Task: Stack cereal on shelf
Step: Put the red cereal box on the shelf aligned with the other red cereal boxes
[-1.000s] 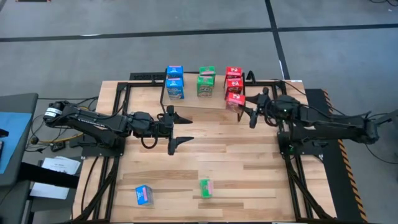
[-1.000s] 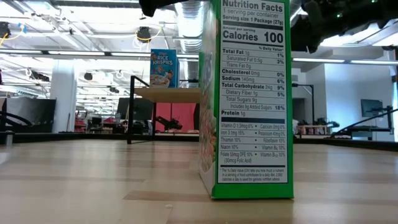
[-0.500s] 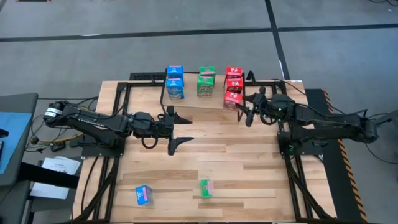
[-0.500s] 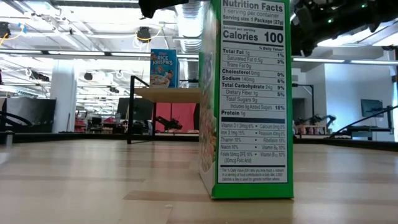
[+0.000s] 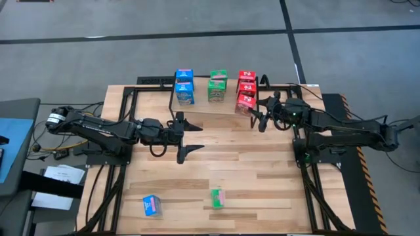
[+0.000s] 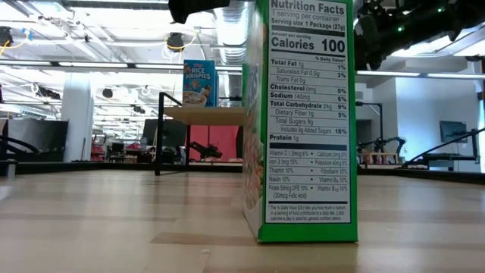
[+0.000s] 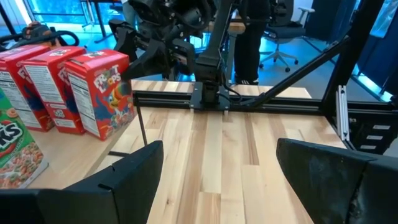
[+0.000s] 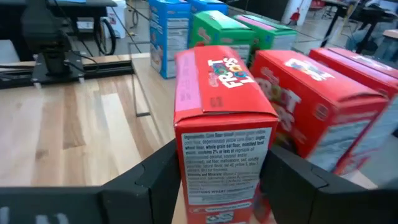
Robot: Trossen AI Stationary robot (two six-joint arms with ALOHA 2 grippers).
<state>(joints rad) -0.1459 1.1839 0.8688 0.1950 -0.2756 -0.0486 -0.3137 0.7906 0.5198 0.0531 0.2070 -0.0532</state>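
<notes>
The shelf (image 5: pixel 226 108), a light plank on thin black legs, stands at the table's far edge. On it are two blue boxes (image 5: pixel 184 86), green boxes (image 5: pixel 217 86) and a row of red boxes (image 5: pixel 247 82). My right gripper (image 5: pixel 254 117) is at the near end of the red row, shut on the nearest red box (image 8: pixel 221 118). My left gripper (image 5: pixel 193 134) hovers open and empty over the table's middle, in front of the shelf. A loose blue box (image 5: pixel 152 206) and a loose green box (image 5: pixel 218 197) sit on the table near its front edge. My right gripper pinches the red box between its two fingers (image 8: pixel 163 177), one on each of two opposite sides (image 8: pixel 186 155), at the end nearest the wrist. The fingers come roughly level from the table's right. The box sits upright beside the other red boxes (image 7: pixel 96 93). Whether it rests on the plank cannot be told.
The shelf's thin black legs (image 7: pixel 142 124) stand at its left and right ends. Black frame rails (image 5: pixel 131 98) run along the table's far and side edges. Bare wood lies between the shelf and the two loose boxes. The low view shows the green box (image 6: pixel 303 121) close up.
My right gripper has moved a little toward the table's left and far edge with the red box. The box has come up against the near end of the red row on the shelf and stands straighter than before.
</notes>
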